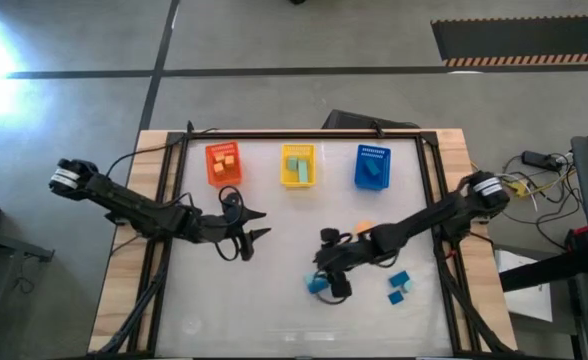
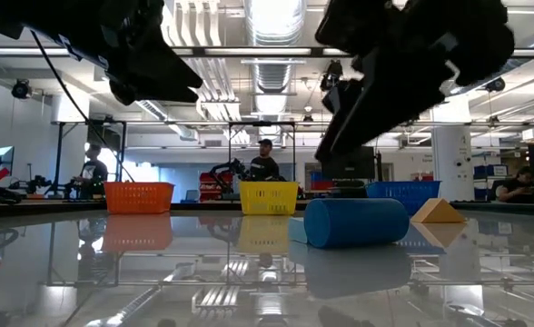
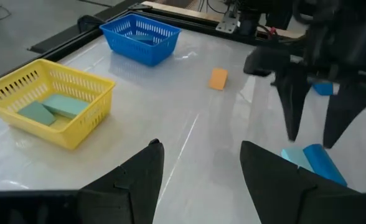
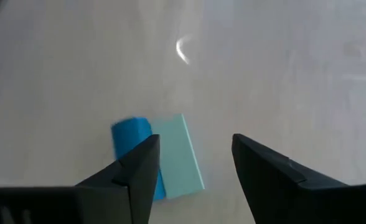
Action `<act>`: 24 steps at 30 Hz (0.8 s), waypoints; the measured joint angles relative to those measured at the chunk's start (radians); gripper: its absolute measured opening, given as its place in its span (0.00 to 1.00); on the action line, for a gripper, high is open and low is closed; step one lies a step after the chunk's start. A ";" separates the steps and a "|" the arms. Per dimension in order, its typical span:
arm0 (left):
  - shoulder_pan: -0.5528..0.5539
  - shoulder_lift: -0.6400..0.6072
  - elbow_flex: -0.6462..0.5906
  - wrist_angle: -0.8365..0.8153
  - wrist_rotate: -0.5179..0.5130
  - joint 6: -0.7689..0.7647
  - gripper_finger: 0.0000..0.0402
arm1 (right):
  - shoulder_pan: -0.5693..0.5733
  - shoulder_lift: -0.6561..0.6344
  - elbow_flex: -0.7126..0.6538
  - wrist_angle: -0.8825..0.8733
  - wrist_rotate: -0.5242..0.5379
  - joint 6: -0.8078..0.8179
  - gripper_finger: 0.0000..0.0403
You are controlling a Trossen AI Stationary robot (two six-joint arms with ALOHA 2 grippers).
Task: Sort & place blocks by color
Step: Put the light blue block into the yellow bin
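Note:
A blue cylinder-like block (image 4: pixel 132 134) lies on the table beside a flat pale teal block (image 4: pixel 180 155); the low view shows the blue one (image 2: pixel 356 222) on its side. My right gripper (image 4: pixel 192 168) hovers open just above this pair (image 1: pixel 316 285) and touches nothing. An orange block (image 1: pixel 364 228) lies farther back, and two blue blocks (image 1: pixel 400 279) and a teal block (image 1: pixel 396 297) lie to the right. My left gripper (image 1: pixel 256 226) waits open at the table's left-centre, above the surface.
Three bins stand in a row along the far edge: an orange bin (image 1: pixel 224 163) with orange blocks, a yellow bin (image 1: pixel 298 165) with teal blocks, and a blue bin (image 1: pixel 372 167) with a blue block. The table's frame rails run along both sides. People stand in the room behind.

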 joint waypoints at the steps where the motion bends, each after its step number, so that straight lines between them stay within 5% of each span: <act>1: 0.000 0.000 0.000 0.000 0.000 0.000 0.49 | 0.000 0.024 0.023 -0.022 0.000 -0.007 0.46; 10: 0.000 -0.001 0.000 -0.001 0.000 0.002 0.49 | -0.028 0.157 0.149 -0.101 -0.064 -0.055 0.37; 24: 0.000 -0.001 0.000 -0.002 -0.006 0.008 0.49 | -0.073 0.200 0.154 -0.095 -0.135 -0.034 0.14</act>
